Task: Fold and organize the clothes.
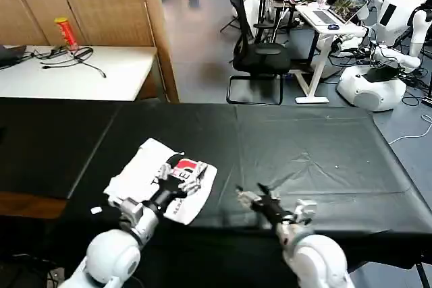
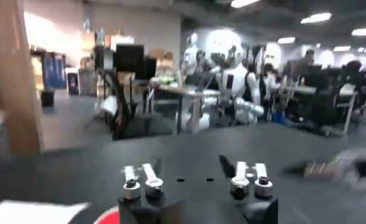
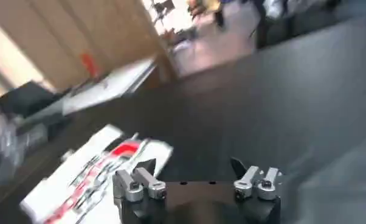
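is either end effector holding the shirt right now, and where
Nothing is held. Both end effectors, left over the folded T-shirt and right over the black table, are open.

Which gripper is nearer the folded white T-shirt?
Left. The left gripper hovers over the T-shirt, above its red print; the right gripper hangs over bare black table beside it.
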`<state>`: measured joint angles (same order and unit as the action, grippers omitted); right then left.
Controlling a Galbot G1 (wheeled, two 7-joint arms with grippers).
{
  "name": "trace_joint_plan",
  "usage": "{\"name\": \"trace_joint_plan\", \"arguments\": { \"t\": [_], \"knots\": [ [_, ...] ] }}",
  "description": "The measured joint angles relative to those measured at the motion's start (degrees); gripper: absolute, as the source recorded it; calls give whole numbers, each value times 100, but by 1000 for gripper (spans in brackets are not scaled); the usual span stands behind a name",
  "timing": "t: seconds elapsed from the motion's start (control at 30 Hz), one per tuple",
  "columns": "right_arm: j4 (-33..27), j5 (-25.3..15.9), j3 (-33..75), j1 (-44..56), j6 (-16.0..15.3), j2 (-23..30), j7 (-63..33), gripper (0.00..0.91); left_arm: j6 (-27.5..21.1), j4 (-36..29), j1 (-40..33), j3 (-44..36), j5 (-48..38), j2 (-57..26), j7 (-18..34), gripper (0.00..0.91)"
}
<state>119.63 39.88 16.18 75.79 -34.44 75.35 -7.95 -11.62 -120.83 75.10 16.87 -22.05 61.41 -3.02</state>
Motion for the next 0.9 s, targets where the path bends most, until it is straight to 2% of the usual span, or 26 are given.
{"name": "trace_joint_plan", "arguments": {
  "t": [0.23,0.27,0.37,0.4,0.43,0.47,0.63,0.9],
  "knots": [
    [-535,3,-798,-360,-5,246,-6,878,271,-116,192,229,221,-36,42,878],
    [-587,4,-858,-390,2,262,-6,819,288,-131,233,253,237,-26,52,878],
    [-728,2,-988,-462,35,290,-3,556,351,-158,351,328,275,-3,88,878],
    [-764,2,-1005,-479,44,296,-1,215,364,-165,382,352,277,-2,94,878],
    [-789,2,-1011,-491,51,303,-1,127,371,-176,414,383,277,1,98,878],
    [-811,2,-1014,-499,55,307,-1,78,380,-184,450,421,275,1,107,878],
    [-896,5,-986,-555,60,326,-18,0,414,-221,553,533,263,8,137,878],
    [-1069,36,-867,-765,10,335,26,0,488,-230,695,625,314,27,139,878]
  ]
}}
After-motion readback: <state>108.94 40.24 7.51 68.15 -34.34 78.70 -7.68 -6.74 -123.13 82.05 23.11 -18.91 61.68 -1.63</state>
